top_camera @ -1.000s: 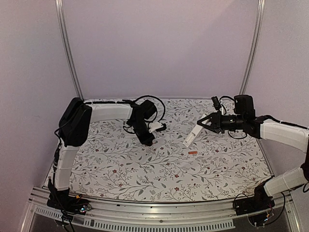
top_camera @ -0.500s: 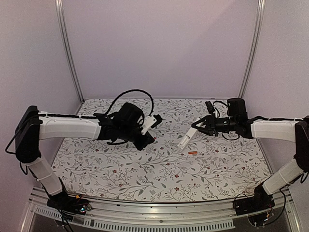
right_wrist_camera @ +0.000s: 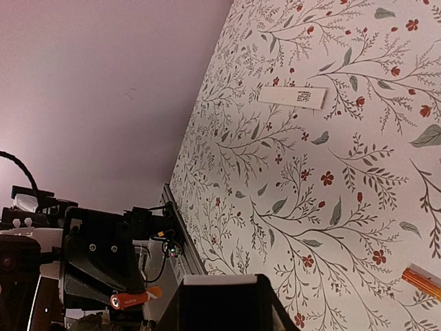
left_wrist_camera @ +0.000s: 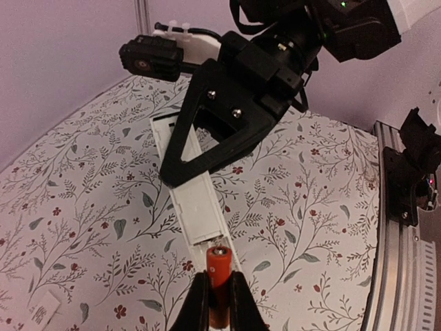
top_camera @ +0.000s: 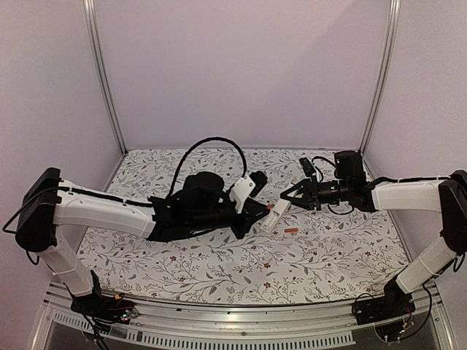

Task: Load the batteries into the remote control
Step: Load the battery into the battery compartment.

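At the remote control's [left_wrist_camera: 162, 132] open bay [left_wrist_camera: 200, 214], the left hand [left_wrist_camera: 219, 298] pinches a battery [left_wrist_camera: 219, 265]; the right hand [top_camera: 286, 201] clamps the remote.

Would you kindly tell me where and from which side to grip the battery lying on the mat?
I would take the loose battery across its middle, straight down from above: it lies flat on the floral mat, running left to right in the top view.

1. Looks like a robot lab test booth, not anyone's home.
2. Bare lilac walls [top_camera: 241, 65], metal posts [top_camera: 102, 73] in the corners.
3. Two white robot arms [top_camera: 109, 210] bolted by an aluminium rail [top_camera: 241, 319], loose black cables [top_camera: 211, 141].
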Robot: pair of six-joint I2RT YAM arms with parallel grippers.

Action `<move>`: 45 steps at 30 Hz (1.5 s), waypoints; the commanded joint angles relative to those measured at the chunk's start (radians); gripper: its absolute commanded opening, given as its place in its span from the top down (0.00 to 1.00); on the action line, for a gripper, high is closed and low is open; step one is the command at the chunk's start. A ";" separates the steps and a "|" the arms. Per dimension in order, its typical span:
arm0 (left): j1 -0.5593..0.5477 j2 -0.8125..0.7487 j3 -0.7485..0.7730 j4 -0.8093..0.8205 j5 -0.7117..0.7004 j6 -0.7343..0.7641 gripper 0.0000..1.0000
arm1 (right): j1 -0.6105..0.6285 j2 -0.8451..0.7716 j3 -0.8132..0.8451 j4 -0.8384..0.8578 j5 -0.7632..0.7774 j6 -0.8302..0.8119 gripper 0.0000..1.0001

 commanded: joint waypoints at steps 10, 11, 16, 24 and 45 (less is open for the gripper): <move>-0.034 0.116 0.062 0.080 -0.065 0.067 1.00 | 0.009 0.013 0.028 0.035 -0.046 0.033 1.00; -0.034 0.119 0.063 0.075 -0.068 0.070 1.00 | 0.008 0.013 0.029 0.036 -0.048 0.033 1.00; -0.034 0.131 0.063 0.071 -0.064 0.076 1.00 | 0.008 0.010 0.030 0.044 -0.056 0.041 1.00; -0.034 0.149 0.075 0.077 -0.048 0.060 1.00 | 0.009 0.013 0.030 0.059 -0.052 0.053 1.00; -0.034 0.149 0.042 0.028 -0.148 0.022 0.85 | 0.007 0.012 0.038 0.067 -0.042 0.063 1.00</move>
